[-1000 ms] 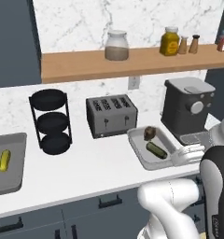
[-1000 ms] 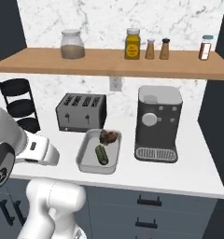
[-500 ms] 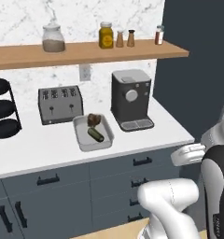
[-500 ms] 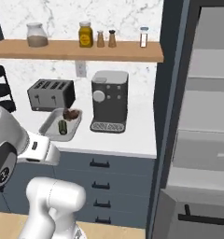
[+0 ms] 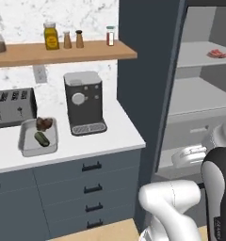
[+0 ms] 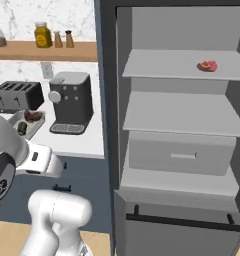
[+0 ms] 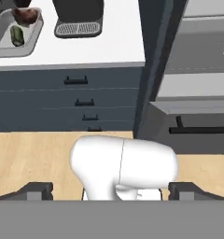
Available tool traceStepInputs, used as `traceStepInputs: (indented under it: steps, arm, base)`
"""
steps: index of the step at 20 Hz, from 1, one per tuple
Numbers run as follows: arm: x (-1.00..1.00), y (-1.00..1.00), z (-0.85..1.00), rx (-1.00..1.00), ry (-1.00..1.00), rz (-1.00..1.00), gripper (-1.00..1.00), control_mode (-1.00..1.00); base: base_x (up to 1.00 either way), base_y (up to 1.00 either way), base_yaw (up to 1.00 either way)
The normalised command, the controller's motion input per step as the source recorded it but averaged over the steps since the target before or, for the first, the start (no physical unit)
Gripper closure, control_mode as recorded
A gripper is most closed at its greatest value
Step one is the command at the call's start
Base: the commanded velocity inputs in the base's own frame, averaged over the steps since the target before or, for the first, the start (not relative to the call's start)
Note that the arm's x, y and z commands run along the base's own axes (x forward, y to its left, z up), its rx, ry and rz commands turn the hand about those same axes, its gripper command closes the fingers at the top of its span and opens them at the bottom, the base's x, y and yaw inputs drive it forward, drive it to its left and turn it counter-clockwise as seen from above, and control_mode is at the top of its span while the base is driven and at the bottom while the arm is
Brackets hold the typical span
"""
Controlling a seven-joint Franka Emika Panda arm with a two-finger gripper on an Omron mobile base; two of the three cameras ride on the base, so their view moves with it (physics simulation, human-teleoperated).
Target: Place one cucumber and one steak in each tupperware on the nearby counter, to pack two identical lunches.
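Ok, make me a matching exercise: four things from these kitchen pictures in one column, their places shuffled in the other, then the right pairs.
Things:
1. red raw steak
2. green cucumber
3. dark grey coffee machine
4. yellow glass jar

Places:
A. on the wooden wall shelf
B. in the pale grey tupperware, beside a brown steak
C. on the open fridge's top grey shelf
D. on the white stone-look counter, right of the tupperware

Pairs: 1-C, 2-B, 3-D, 4-A
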Motion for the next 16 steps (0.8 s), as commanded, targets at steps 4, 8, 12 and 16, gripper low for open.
traceStepInputs:
  steps: [4, 8, 12, 16]
  arm:
    - [0.0, 0.0, 0.0, 0.0, 0.0, 0.0, -1.0, 1.0]
    - [0.0, 0.0, 0.0, 0.0, 0.0, 0.0, -1.0, 1.0]
    - [0.0, 0.0, 0.0, 0.0, 0.0, 0.0, -1.0, 1.0]
    - [0.0, 0.0, 0.0, 0.0, 0.0, 0.0, -1.0, 1.0]
  base:
    - [0.06, -1.0, 0.0]
    - [0.01, -1.0, 0.0]
    - [0.24, -0.96, 0.0]
    - [0.58, -0.47, -0.02]
